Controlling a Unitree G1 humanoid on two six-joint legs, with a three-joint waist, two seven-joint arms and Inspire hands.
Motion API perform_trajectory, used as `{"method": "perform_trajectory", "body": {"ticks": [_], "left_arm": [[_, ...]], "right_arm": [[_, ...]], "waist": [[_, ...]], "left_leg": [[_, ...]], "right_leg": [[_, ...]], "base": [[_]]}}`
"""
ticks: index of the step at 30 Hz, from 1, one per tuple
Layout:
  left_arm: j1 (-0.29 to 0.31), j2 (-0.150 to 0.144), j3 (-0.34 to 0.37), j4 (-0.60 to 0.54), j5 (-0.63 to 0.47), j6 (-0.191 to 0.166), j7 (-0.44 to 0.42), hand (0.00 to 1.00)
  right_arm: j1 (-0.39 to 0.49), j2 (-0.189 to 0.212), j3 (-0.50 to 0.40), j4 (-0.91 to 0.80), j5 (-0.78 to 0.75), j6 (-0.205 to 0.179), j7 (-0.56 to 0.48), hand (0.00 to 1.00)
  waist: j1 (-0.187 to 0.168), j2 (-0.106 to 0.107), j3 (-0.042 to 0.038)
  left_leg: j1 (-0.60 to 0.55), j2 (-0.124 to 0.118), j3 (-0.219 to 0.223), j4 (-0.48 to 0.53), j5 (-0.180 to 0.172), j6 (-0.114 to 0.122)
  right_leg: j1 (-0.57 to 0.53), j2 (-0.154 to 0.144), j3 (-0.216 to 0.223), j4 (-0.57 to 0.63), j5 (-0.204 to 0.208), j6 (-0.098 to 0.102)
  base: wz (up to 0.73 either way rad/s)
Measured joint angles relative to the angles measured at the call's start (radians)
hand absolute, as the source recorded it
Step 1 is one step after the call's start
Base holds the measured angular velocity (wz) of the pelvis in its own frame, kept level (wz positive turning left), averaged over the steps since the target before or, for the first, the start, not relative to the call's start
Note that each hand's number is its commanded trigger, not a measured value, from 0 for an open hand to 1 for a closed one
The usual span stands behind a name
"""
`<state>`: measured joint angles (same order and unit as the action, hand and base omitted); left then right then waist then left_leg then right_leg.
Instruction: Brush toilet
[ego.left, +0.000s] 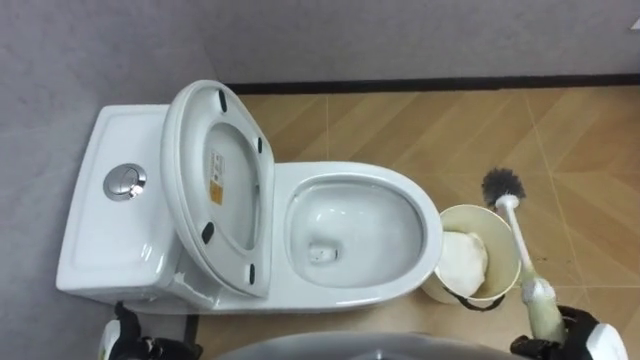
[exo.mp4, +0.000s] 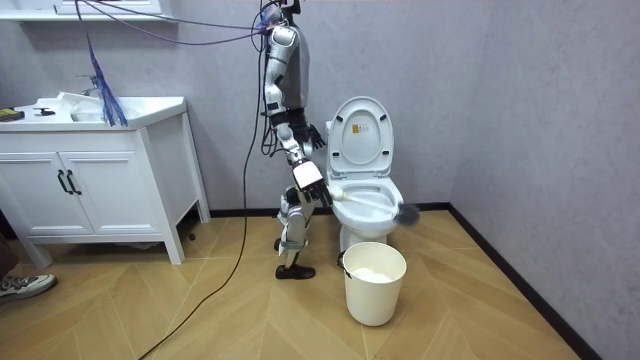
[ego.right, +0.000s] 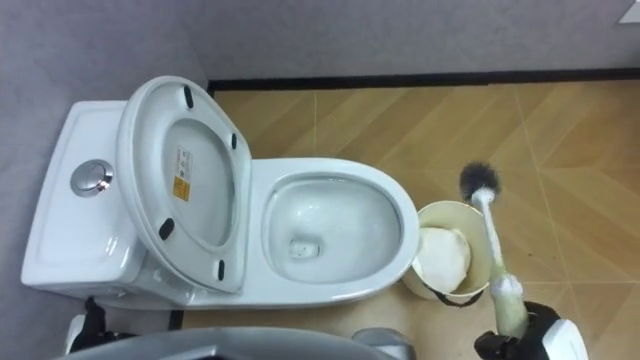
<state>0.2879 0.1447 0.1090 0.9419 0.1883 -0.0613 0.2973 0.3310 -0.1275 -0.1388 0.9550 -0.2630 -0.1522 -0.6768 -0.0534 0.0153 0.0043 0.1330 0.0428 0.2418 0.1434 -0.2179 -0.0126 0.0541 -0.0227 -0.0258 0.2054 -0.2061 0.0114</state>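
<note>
Right of the white ceramic toilet, the right hand is curled round a white, dark-bristled brush over a cream plastic bucket. I cannot tell the left hand's state.

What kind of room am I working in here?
Most likely a bathroom: a white toilet against the wall, a white vanity cabinet nearby, and a toilet brush in the right hand.

Right hand apparently gripping brush over bin.
</note>
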Motion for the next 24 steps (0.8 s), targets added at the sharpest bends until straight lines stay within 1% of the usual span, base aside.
{"method": "perform_trajectory", "body": {"ticks": [2,5,10,15,17,19,24], "left_arm": [[0.003,0.0,0.0,0.0,0.001,0.0,0.0,0.0],[0.007,0.0,0.001,0.0,0.003,0.0,0.001,0.0],[0.009,0.0,-0.003,0.001,0.003,0.002,0.0,0.0],[0.006,-0.002,-0.016,0.018,0.001,0.003,-0.003,0.0],[0.005,-0.002,-0.016,0.023,0.001,0.004,-0.003,0.0],[0.007,-0.002,-0.016,0.024,0.001,0.006,-0.003,0.0],[0.008,-0.002,-0.015,0.025,0.002,0.008,-0.005,0.0]], "right_arm": [[-0.008,0.0,0.0,0.016,0.007,0.0,-0.001,0.0],[-0.007,0.002,-0.003,0.016,0.024,0.002,-0.002,0.0],[-0.012,0.003,-0.003,0.029,0.033,0.002,0.0,0.0],[-0.02,0.006,-0.003,0.054,0.086,0.003,0.004,0.0],[-0.023,0.006,-0.003,0.054,0.105,0.003,0.004,0.0],[-0.026,0.006,-0.003,0.054,0.108,0.003,0.004,0.0],[-0.027,0.006,-0.003,0.054,0.108,0.003,0.004,0.0]], "waist": [[0.001,-0.007,-0.0039],[0.001,-0.016,-0.0059],[-0.001,-0.02,-0.0044],[-0.007,-0.016,-0.0024],[-0.014,-0.015,-0.0017],[-0.021,-0.013,0.0001],[-0.023,-0.011,0.0007]], "left_leg": [[0.001,0.0,0.001,0.0,0.0,0.0],[0.001,0.0,0.0,0.001,0.0,0.0],[0.003,0.0,0.0,0.001,0.0,0.0],[0.016,-0.001,0.0,0.001,0.0,0.0],[0.016,-0.001,0.0,0.001,0.0,0.0],[0.017,-0.001,0.0,0.001,0.0,0.0],[0.018,-0.001,0.0,0.0,0.0,0.0]], "right_leg": [[0.0,0.0,0.0,0.0,0.0,0.0],[0.002,0.0,0.0,-0.002,0.0,0.0],[0.004,-0.001,0.0,-0.002,0.0,0.0],[0.017,-0.001,0.001,-0.004,-0.001,0.0],[0.017,-0.001,0.002,-0.003,-0.001,0.0],[0.017,-0.001,0.002,-0.003,-0.001,0.0],[0.017,0.0,0.006,-0.001,0.0,0.0]], "base": [[0.0],[0.0],[0.0],[0.0],[0.0],[0.0],[0.0]]}}
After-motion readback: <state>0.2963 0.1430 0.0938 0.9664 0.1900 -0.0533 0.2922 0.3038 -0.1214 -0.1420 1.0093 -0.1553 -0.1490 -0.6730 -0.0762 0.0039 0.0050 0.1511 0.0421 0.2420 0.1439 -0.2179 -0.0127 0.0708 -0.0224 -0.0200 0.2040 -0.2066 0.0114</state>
